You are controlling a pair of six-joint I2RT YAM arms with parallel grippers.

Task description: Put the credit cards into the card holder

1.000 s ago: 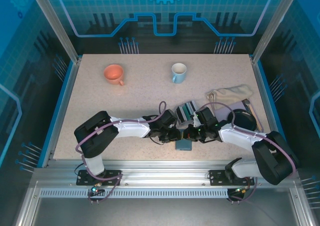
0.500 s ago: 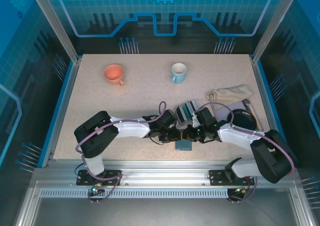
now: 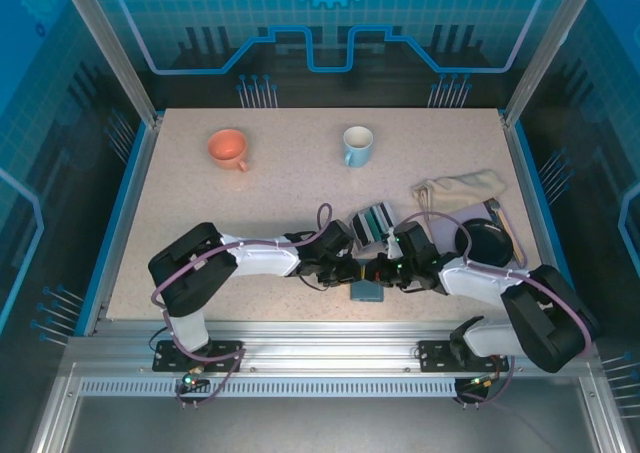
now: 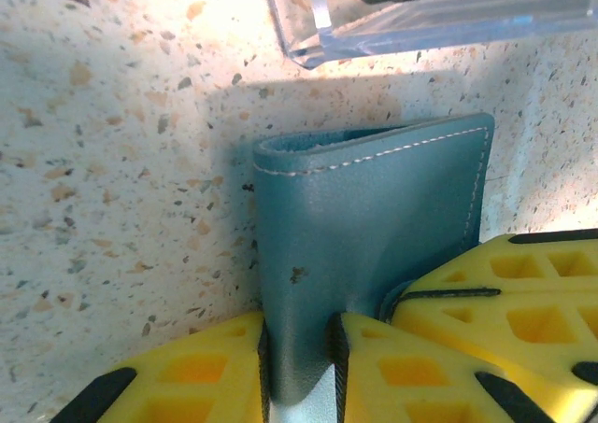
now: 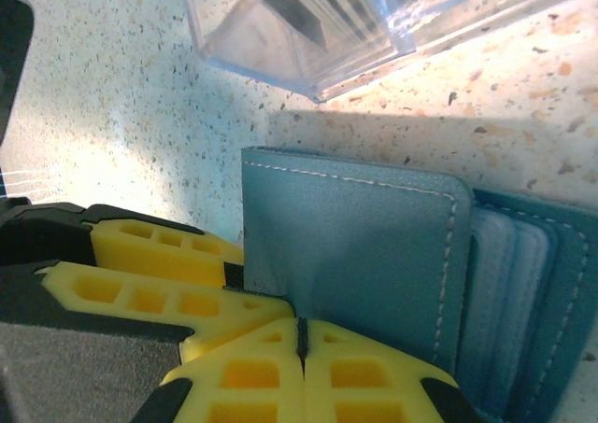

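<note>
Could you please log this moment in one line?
left end effector: shut on card holder | right end effector: same | credit cards: in rack

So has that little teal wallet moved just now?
No. The card holder sits exactly where it was, just on the near side of the card rack.

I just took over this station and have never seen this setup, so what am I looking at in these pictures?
A left arm and a right arm are bolted at the near edge of the table. The overhead view shows both reaching the teal card holder, beside a clear rack of cards. Farther off stand an orange cup and a pale blue mug. The close-ups come from wrist cameras; the yellow blocks are fingers. The left gripper and the right gripper each pinch a teal flap; pockets show beside the right one.
</note>
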